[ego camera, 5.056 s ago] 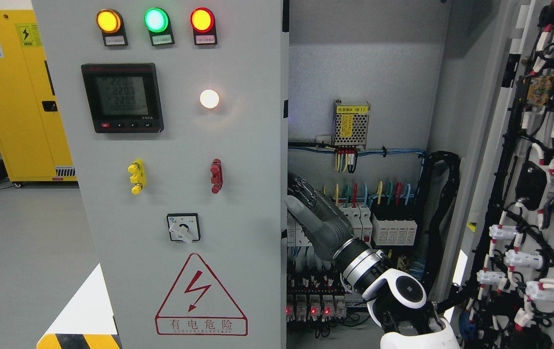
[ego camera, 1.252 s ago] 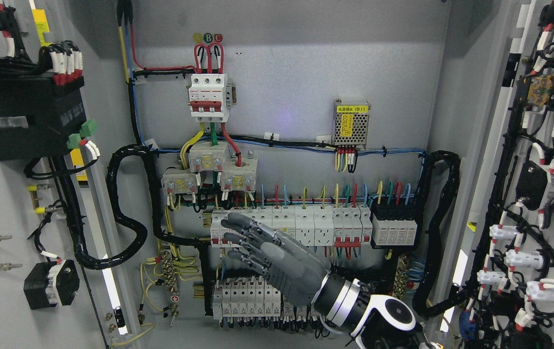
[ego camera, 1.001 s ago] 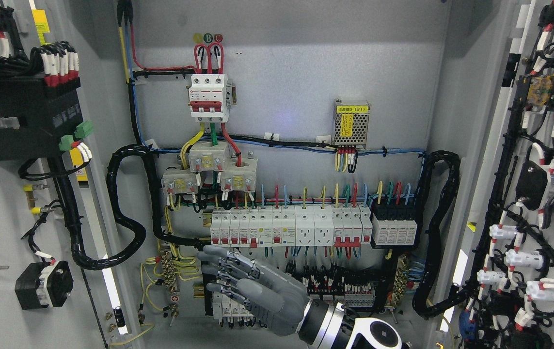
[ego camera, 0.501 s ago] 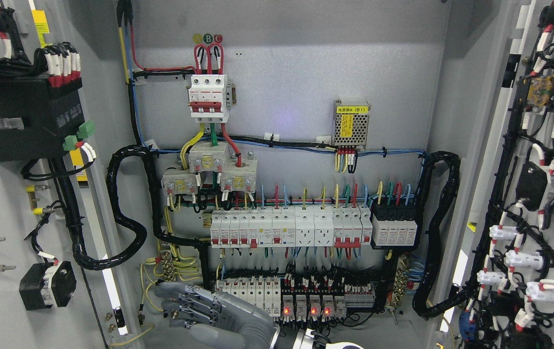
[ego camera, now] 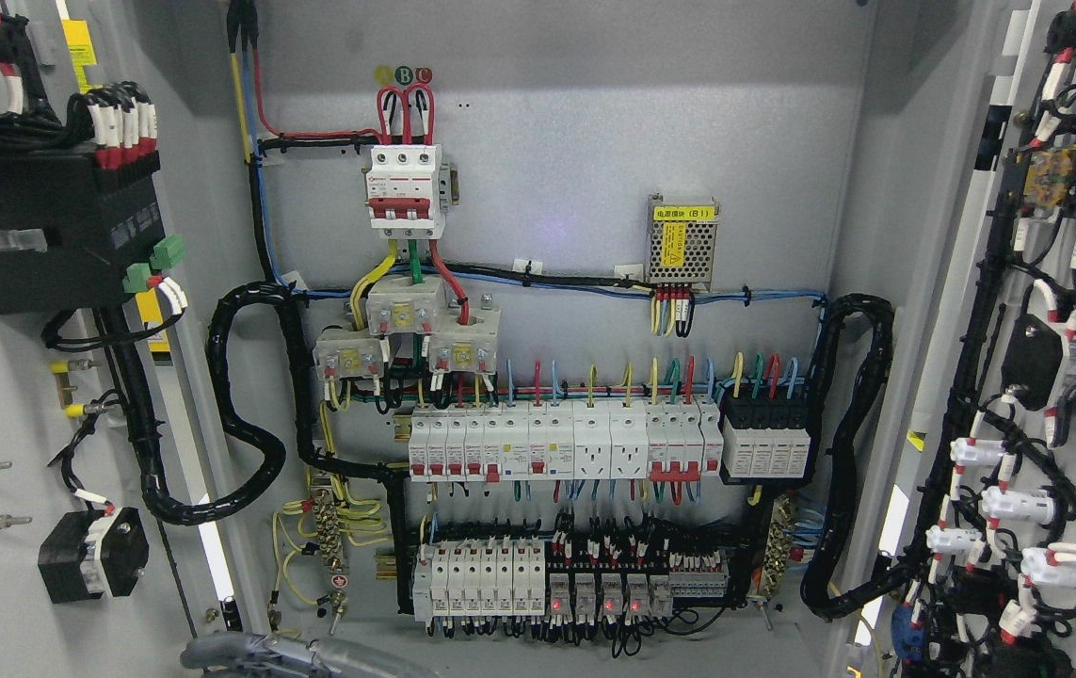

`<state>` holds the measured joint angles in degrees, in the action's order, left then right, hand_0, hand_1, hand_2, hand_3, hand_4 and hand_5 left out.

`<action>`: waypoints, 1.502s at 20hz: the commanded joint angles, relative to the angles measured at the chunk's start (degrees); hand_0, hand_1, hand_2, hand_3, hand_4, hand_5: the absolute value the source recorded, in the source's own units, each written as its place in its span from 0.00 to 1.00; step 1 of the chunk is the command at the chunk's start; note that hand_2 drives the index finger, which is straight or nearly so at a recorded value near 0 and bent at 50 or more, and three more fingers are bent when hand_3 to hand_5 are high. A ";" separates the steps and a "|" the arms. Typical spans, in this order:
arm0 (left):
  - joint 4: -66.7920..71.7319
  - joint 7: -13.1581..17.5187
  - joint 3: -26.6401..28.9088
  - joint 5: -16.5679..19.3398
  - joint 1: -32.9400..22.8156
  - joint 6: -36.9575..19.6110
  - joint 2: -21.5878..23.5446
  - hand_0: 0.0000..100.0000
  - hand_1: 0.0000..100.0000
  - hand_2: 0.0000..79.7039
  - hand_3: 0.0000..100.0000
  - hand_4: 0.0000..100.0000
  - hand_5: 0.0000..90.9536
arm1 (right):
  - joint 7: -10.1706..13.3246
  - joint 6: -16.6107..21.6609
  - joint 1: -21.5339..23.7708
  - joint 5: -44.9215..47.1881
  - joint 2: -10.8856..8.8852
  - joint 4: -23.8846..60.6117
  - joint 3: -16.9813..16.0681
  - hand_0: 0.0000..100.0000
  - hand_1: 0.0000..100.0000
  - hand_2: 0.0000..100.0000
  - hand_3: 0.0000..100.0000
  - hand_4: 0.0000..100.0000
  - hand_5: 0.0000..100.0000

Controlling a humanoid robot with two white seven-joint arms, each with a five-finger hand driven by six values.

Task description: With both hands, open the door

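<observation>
Only grey fingers show, lying low along the bottom edge left of the middle, stretched out and holding nothing; they belong to the right arm. Both cabinet doors are swung wide: the left door and the right door, wired inner faces showing. Between them, the breaker rows sit exposed.

An industrial electrical room — an open cabinet packed with breakers, relays and bundled wiring.

Power module — yellow label reads "(B1)"
</observation>
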<state>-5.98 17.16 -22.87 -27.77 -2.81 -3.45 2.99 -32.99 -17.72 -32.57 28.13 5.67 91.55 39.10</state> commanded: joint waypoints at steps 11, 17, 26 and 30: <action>0.00 0.06 0.02 0.00 0.00 0.11 0.00 0.12 0.56 0.00 0.00 0.00 0.00 | 3.90 0.32 -0.03 0.35 2.94 0.38 8.71 0.00 0.50 0.04 0.00 0.00 0.00; 0.00 -0.02 0.02 0.00 0.00 0.03 0.00 0.12 0.56 0.00 0.00 0.00 0.00 | 3.99 0.32 -0.30 0.52 2.94 0.38 10.47 0.00 0.50 0.04 0.00 0.00 0.00; 0.00 0.06 0.02 0.00 0.00 0.03 0.00 0.12 0.56 0.00 0.00 0.00 0.00 | 8.73 0.23 -0.56 7.20 2.94 -1.46 13.55 0.00 0.50 0.04 0.00 0.00 0.00; 0.00 0.06 0.02 0.00 0.00 0.03 0.00 0.12 0.56 0.00 0.00 0.00 0.00 | 8.73 0.41 -1.09 7.20 2.94 -1.38 13.55 0.00 0.50 0.04 0.00 0.00 0.00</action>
<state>-5.98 17.21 -22.85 -27.77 -2.81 -3.38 2.99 -24.53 -17.59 -33.19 33.96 8.42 91.04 50.40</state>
